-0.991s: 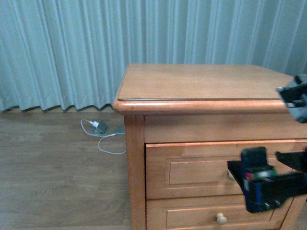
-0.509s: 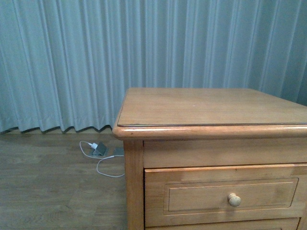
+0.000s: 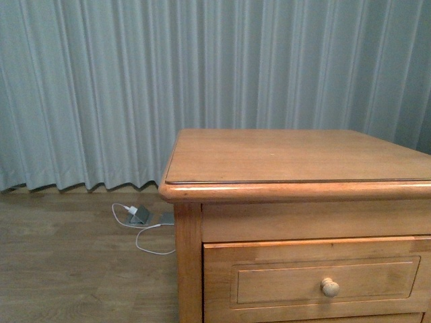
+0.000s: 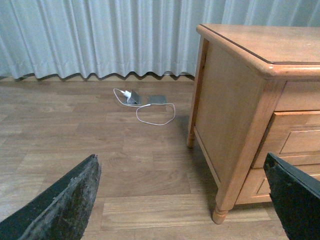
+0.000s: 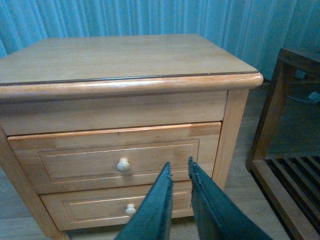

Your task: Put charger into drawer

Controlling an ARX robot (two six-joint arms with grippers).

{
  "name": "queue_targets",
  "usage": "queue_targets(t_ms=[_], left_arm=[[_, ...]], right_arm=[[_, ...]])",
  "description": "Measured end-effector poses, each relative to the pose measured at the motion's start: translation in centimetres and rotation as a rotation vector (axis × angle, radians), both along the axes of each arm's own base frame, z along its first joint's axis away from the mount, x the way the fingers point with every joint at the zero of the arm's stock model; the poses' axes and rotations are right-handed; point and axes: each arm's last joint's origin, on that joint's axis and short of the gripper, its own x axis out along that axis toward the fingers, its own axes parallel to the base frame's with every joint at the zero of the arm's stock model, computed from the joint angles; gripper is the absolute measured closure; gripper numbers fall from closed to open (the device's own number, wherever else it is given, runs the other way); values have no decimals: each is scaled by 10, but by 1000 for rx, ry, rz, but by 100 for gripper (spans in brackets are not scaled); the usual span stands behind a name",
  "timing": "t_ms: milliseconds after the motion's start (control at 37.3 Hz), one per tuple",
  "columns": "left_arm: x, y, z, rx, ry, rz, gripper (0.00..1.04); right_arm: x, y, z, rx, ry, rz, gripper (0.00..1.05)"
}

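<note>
Drawer [image 5: 115, 159] shut, contents hidden; right fingers [image 5: 178, 175] nearly closed, empty, just right of its knob [image 5: 123, 165]; left fingers [image 4: 65, 205] spread wide over floor [image 4: 75, 130].

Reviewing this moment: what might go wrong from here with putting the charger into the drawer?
1. The drawer is shut, and no black-cabled charger shows in any view. The white charger on the floor might be grabbed instead.
2. The right gripper, nearly closed and empty, points to the right of both knobs, and it might pull the lower drawer.
</note>
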Motion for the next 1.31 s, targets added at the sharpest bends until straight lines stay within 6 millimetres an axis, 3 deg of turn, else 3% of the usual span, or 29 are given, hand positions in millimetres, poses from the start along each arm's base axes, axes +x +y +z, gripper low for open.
queue_targets(t_ms=[54, 241, 1312], left_arm=[[0, 0, 0, 0, 0, 0, 6], [0, 0, 0, 0, 0, 1, 6], [0, 0, 0, 0, 0, 0, 6]], right_arm=[[-2, -1, -1, -3, -3, -1, 104], [-9, -13, -7, -2, -4, -7, 103], [-37, -14, -15, -3, -10, -3, 103]])
